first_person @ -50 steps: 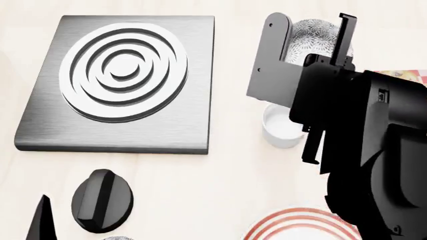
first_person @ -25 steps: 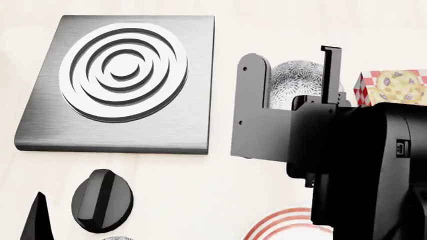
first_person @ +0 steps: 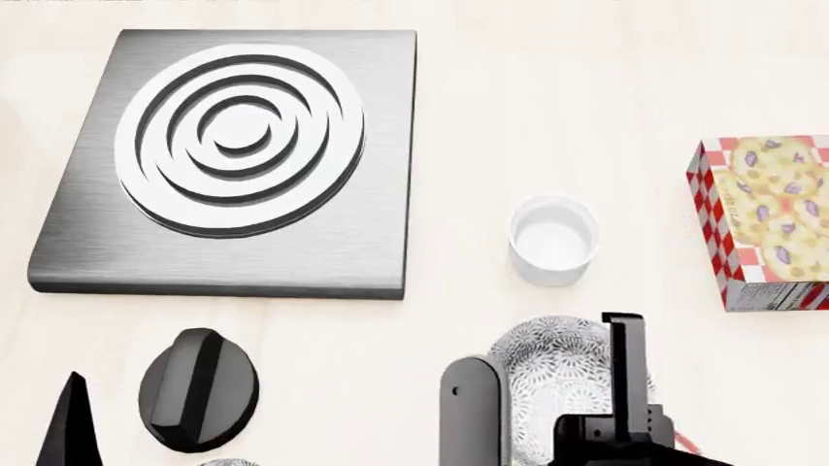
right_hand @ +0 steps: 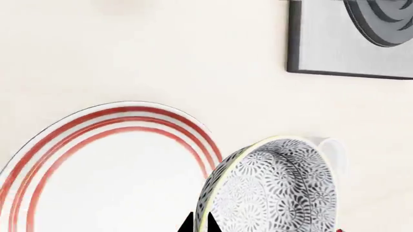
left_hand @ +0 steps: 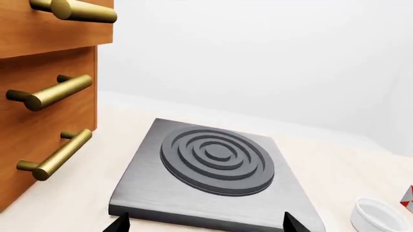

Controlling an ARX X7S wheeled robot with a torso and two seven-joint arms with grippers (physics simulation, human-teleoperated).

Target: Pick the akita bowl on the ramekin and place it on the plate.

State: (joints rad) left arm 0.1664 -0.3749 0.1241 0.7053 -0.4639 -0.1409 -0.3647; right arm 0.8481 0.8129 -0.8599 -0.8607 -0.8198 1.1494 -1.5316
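Now carry step: right pincer holds akita bowl by rim, lifted clear of ramekin, beside plate edge. Next: move bowl over plate centre, lower, release. Left pincer only tips visible, apparently apart, holding nothing.
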